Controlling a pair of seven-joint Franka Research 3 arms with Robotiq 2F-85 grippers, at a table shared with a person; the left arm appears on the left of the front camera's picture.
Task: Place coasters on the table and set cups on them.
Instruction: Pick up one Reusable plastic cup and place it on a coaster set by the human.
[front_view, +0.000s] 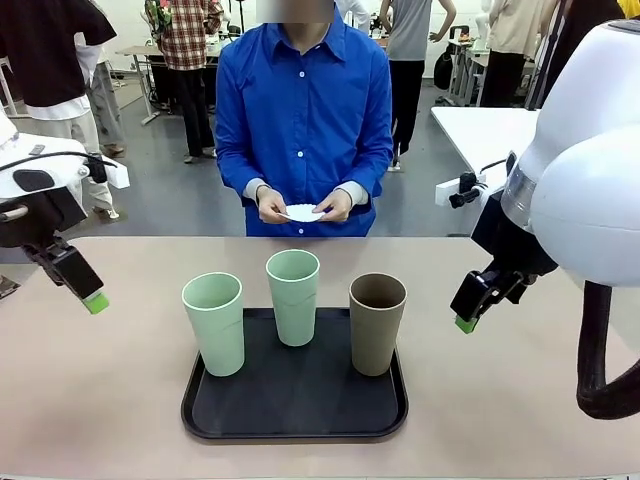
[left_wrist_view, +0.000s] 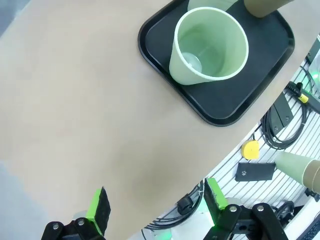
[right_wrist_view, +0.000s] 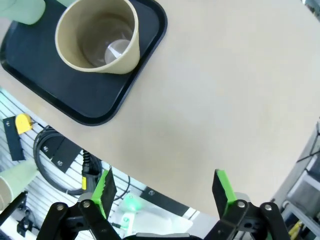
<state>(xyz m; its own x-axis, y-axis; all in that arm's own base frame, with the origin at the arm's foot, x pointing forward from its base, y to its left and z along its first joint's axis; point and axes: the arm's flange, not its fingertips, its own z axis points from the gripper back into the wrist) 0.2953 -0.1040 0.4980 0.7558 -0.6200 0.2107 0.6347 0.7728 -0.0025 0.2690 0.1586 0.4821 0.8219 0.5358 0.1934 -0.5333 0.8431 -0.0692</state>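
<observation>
Coasters, thin, white and round, are held as a small stack between the person's hands at the far side of the table, in front of a blue shirt and above the tabletop; their number cannot be told. The fingers are closed lightly on the edges of the stack. The three cups, tall tapered handleless matte tumblers, are stood upright on a black rectangular tray with rounded corners, which is laid on the large beige-tan table near its robot-side edge. A pale mint green cup is placed at the tray's front left, a second pale mint green cup farther back in the middle, and a brown-taupe cup at the front right. The front two cups are shown empty in the wrist views. The left gripper is held above bare table to the left of the tray, its jaws spread wide with nothing between them. The right gripper is held likewise to the right of the tray, jaws wide and empty. Both are well apart from the cups.
</observation>
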